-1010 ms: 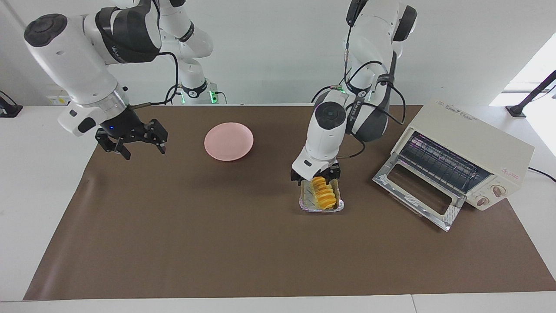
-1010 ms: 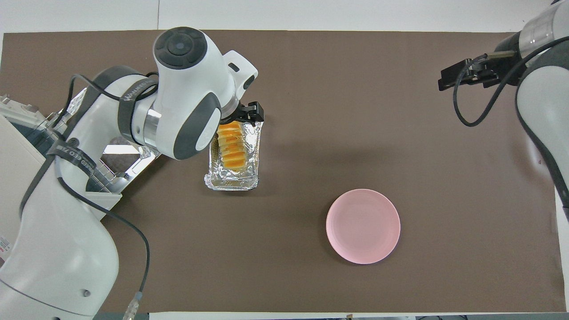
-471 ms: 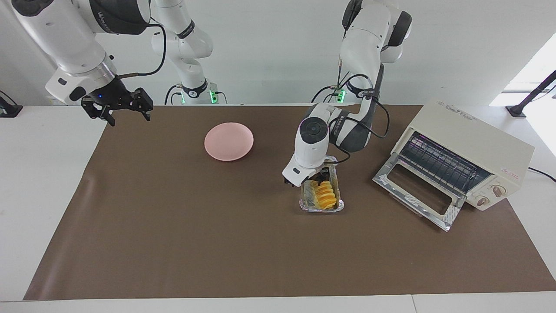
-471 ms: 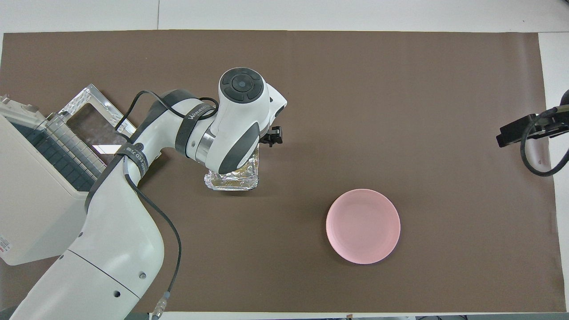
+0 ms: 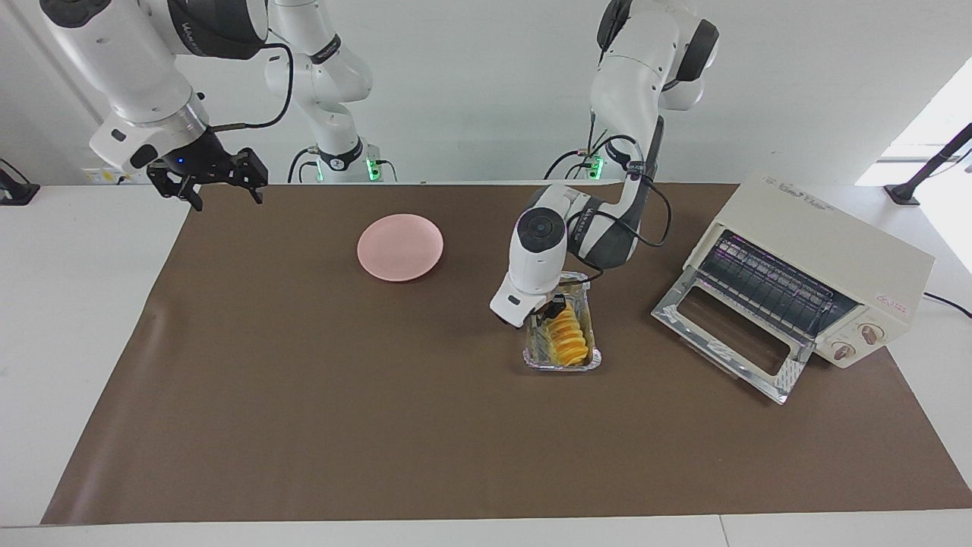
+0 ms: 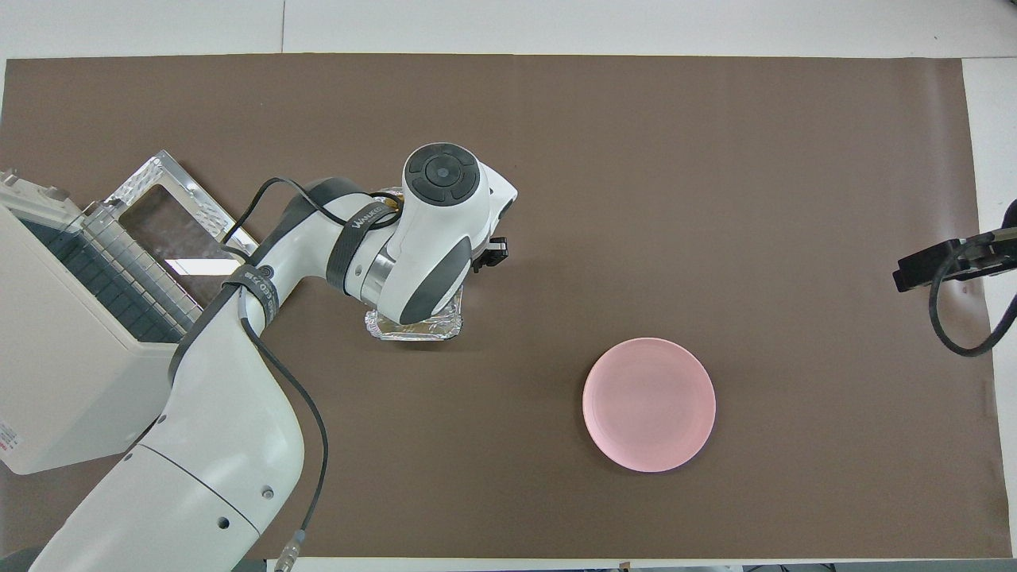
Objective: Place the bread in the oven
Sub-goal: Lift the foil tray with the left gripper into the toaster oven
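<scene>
The yellow-orange ridged bread (image 5: 569,342) lies in a crinkled foil tray (image 5: 563,363) on the brown mat, beside the oven's open door. My left gripper (image 5: 557,311) is down at the tray's side rim, on the plate's side, and its wrist hides how it meets the foil. In the overhead view the left arm covers the bread, and only the foil tray's near rim (image 6: 413,327) shows. The cream oven (image 5: 816,258) stands at the left arm's end with its door (image 5: 725,340) dropped flat. My right gripper (image 5: 209,181) waits open, raised over the mat's edge at its own end.
A pink plate (image 5: 400,246) sits on the mat between the two arms, nearer the robots than the tray. The brown mat (image 5: 380,425) covers most of the table. Black cables hang from both wrists.
The left gripper has come down from just above the bread to the tray's side rim. The right arm has lifted and pulled back toward its own end.
</scene>
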Tool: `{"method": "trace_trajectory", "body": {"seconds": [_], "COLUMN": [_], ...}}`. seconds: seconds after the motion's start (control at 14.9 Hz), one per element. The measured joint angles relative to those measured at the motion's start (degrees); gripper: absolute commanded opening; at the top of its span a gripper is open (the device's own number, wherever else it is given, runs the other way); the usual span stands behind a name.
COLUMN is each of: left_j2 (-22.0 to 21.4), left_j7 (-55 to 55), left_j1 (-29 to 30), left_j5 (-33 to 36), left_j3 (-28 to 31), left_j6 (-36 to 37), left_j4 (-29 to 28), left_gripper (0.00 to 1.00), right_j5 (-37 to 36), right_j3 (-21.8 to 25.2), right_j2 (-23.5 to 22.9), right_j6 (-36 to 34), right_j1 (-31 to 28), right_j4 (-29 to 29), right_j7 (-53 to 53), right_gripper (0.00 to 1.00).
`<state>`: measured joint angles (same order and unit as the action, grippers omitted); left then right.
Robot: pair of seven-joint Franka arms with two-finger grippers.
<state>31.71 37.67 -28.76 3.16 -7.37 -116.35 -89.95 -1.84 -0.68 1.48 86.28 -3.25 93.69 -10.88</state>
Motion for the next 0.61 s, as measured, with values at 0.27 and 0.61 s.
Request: {"method": "trace_trajectory", "body": {"seconds": [0.27,0.61], "left_j2": [-0.16,0.07], "left_j7": [0.77,1.25], "left_j1": [1.19,2.96], "left_j5": [-0.46,-0.92], "left_j3": [0.29,2.98], "left_j6": [4.45,18.41], "left_j4": [2.9,13.62], "left_gripper": [0.0,0.0], "right_j5": [-0.03,-0.03], "right_j3": [-0.06,-0.26], "right_j2": [0.01,0.01], "right_j6": [0.52,0.46], "right_j1": [0.0,0.03], "right_j4": [-0.02,-0.02], "right_j7": [0.0,0.0], "right_gripper": [1.0,1.0]}}
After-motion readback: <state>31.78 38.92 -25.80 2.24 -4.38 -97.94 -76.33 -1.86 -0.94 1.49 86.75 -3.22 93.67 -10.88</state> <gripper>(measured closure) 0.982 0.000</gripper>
